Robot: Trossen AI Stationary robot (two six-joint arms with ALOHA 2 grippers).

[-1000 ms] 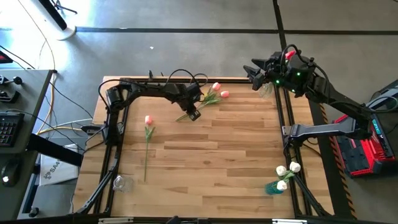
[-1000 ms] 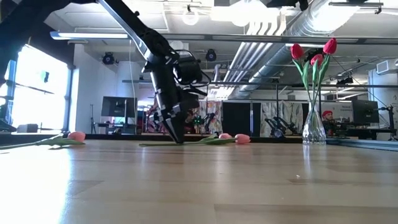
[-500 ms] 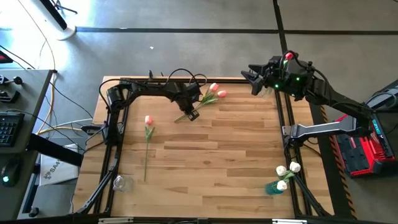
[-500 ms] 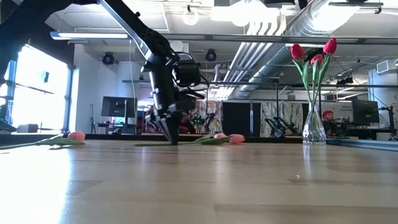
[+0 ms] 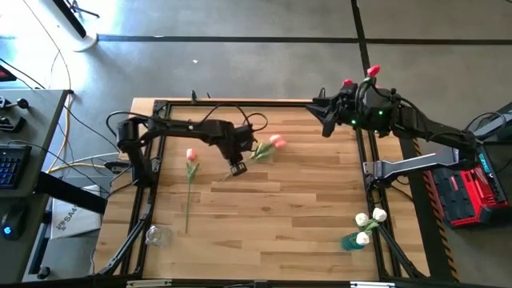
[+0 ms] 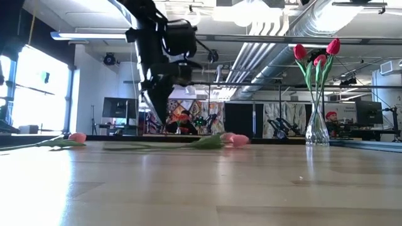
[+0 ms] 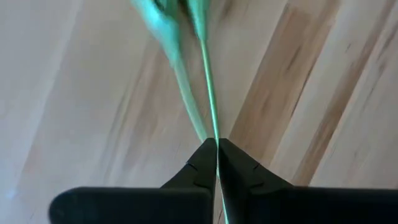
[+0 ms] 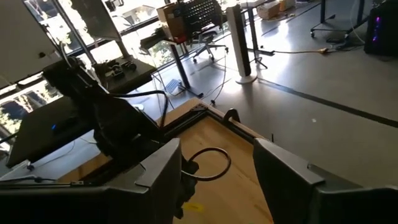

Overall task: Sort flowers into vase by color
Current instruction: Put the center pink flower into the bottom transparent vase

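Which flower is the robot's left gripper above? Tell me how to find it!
Look at the wooden table, toward its far middle. The left gripper is shut and empty above a thin green stem there, and that pink tulip lies below it. The other pink tulip lies alone, untouched.

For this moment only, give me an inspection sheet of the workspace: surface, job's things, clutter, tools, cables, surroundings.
Surface: wooden table, bare planks across the middle.
Job's things: two pink tulips lie by the left tool, stems below it; one pink tulip lies alone; red tulips stand in a clear vase; white tulips sit in a teal vase; an empty clear vase stands at the opposite corner.
Clutter: nothing seen.
Tools: left tool shut and empty above the pink tulips' stems, lifted off the table; right tool open, over the table's edge beside the red tulips.
Cables: a black cable loop on the left arm.
Surroundings: a desk with a keyboard, a red case.
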